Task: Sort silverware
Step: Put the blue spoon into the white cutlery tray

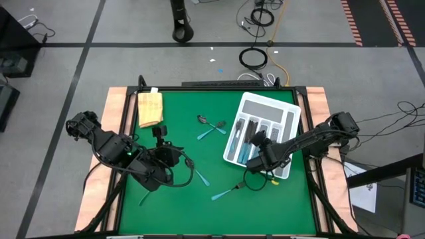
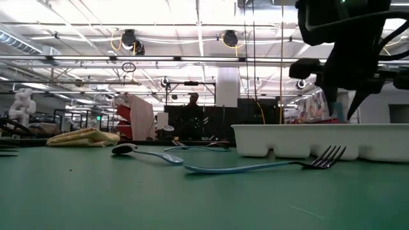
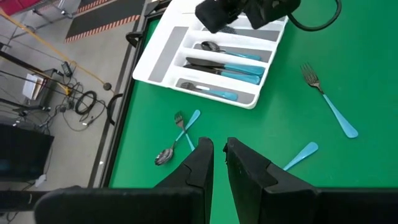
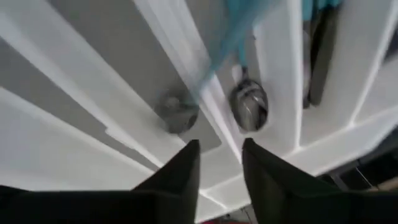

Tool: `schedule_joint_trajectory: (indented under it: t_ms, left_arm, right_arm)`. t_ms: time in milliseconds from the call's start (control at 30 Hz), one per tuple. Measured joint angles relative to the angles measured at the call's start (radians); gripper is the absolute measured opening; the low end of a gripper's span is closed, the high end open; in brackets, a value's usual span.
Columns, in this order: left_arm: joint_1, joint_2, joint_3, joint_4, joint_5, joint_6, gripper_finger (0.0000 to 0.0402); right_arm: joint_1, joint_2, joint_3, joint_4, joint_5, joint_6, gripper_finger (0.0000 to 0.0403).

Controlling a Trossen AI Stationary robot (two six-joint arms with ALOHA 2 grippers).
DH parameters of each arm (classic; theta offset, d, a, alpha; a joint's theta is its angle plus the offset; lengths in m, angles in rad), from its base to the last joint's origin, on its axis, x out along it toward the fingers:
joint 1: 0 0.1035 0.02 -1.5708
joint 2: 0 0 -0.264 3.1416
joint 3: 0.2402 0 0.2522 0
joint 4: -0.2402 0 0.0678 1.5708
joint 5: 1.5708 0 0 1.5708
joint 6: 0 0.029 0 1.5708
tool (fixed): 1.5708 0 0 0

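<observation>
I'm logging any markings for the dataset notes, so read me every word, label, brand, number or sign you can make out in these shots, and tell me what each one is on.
No text can be read in any view.
White tray: no label shows.
Silverware, such as the fork: no marking shows.
Tan cloth: plain.
Signs in the room behind the table, low view: too small and blurred to read.

Open green tabletop [image 1: 172, 206] along the near edge

The white tray [image 1: 292, 119] and right pincer [image 1: 257, 147] crowd the right; loose silverware [image 1: 228, 192] lies mid-table, tan cloth [image 1: 150, 107] far-left.
</observation>
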Motion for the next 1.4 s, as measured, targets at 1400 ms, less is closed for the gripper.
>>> schedule_joint_trajectory:
  t_ms: [1400]
  left_arm:
    - [0.0, 0.001, 0.0, 0.0, -0.024, 0.001, 0.0052]
  right_arm:
    - [-0.632, -0.376, -0.237, 0.309, -0.502, 0.267, 0.0176]
